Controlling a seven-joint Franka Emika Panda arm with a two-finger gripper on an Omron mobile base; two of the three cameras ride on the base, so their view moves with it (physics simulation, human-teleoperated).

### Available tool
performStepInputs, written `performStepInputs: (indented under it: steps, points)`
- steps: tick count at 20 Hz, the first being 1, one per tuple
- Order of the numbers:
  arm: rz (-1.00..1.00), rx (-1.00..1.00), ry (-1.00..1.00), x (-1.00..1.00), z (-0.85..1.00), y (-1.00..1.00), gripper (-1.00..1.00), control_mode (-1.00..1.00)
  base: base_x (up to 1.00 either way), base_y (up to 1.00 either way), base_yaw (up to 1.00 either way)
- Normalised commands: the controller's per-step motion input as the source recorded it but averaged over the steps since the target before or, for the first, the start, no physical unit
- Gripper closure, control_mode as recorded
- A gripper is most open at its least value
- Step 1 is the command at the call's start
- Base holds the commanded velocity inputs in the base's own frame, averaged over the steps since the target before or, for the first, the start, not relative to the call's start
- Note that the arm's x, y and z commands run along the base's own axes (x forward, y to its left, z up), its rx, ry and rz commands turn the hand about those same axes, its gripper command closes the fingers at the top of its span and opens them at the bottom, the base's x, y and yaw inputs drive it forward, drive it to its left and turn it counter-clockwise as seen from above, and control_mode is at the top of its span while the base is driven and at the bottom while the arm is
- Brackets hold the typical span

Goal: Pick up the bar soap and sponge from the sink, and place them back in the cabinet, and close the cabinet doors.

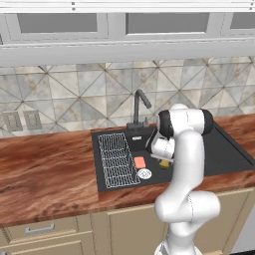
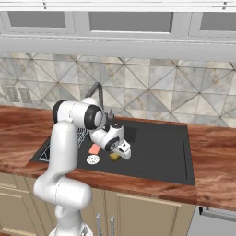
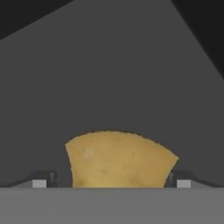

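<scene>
Two fingertips sit wide apart either side of the sponge, nothing clamped yet, so the gripper looks lined up for a grab down in the sink. Bar soap lies just beside it.

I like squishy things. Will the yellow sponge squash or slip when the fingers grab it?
The sponge looks pitted and rough, so it probably grips well. Being a sponge, it likely squashes slightly between the open fingers. Its blocky shape shouldn't roll on the sink floor.
</scene>
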Motion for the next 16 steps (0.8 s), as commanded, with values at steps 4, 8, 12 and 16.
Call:
performStepInputs:
  steps: [4, 8, 12, 16]
  points:
    - [0.0, 0.0, 0.03, 0.0, -0.2, 0.0, -1.0, -1.0, 0.0, 0.0, 0.0]
    - [0.0, 0.0, 0.02, 0.0, -0.01, 0.0, 1.0, -1.0, 0.0, 0.0, 0.0]
    - [0.0, 0.0, 0.0, 0.0, 0.0, 0.0, 1.0, -1.0, 0.0, 0.0, 0.0]
    - [0.0, 0.0, 0.0, 0.0, 0.0, 0.0, 1.0, -1.0, 0.0, 0.0, 0.0]
